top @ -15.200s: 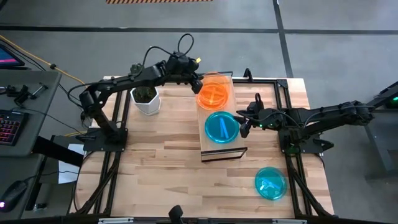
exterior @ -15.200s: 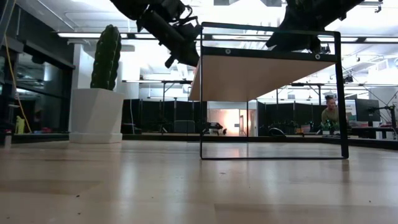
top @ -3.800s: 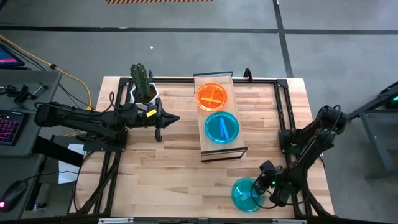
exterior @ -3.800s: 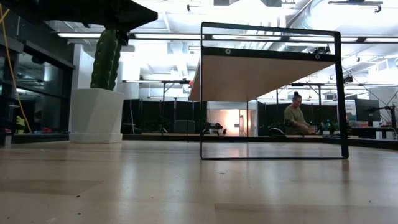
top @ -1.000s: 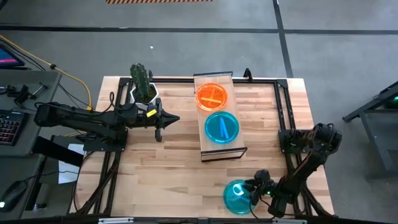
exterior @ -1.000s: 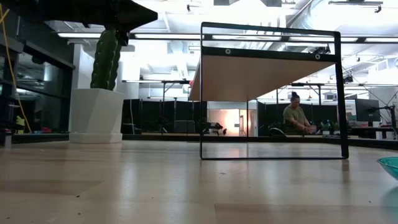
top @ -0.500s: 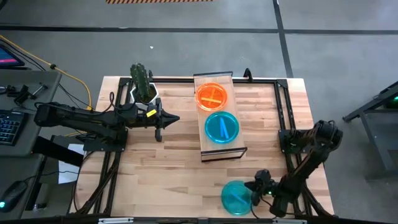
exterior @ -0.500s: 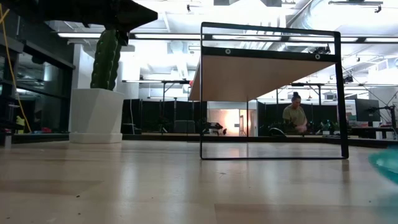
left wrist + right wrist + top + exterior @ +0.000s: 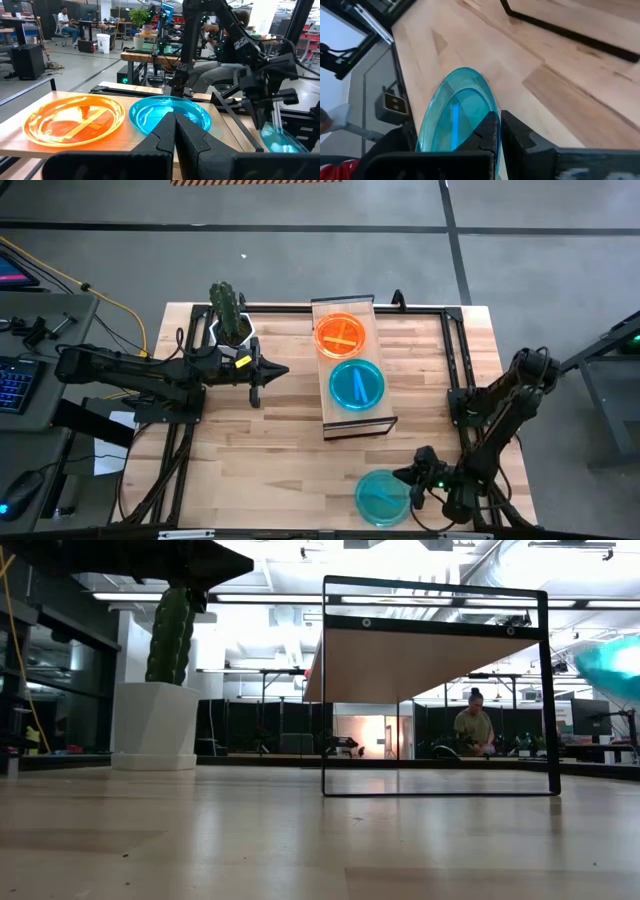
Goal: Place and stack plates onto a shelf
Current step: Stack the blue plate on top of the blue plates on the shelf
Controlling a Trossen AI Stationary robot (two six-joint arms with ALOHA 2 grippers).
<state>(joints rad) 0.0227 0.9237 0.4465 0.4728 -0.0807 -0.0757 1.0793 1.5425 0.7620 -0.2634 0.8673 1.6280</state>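
Observation:
The shelf stands mid-table, bearing an orange plate and a teal plate that lie flat side by side on its plank top. A third teal plate hangs by the table's near edge with my right gripper shut on it; in the low view it is a teal blur high at the right. My left gripper waits shut, left of the shelf, holding nothing. My right gripper pinches the teal plate's rim between its two fingers, on the side toward the table's right edge. The fingers come in from the table's right. The plate is tilted and lifted clear of the table.
A white pot with a cactus stands at the far left of the table. The shelf's dark frame rises in the middle. Bare wood lies between the shelf and the near edge. A person sits in the room beyond.
My right gripper has taken hold of the third teal plate and raised it. In the low view the plate was at table level a second ago and is now high up. It has also shifted a little toward the table's left.

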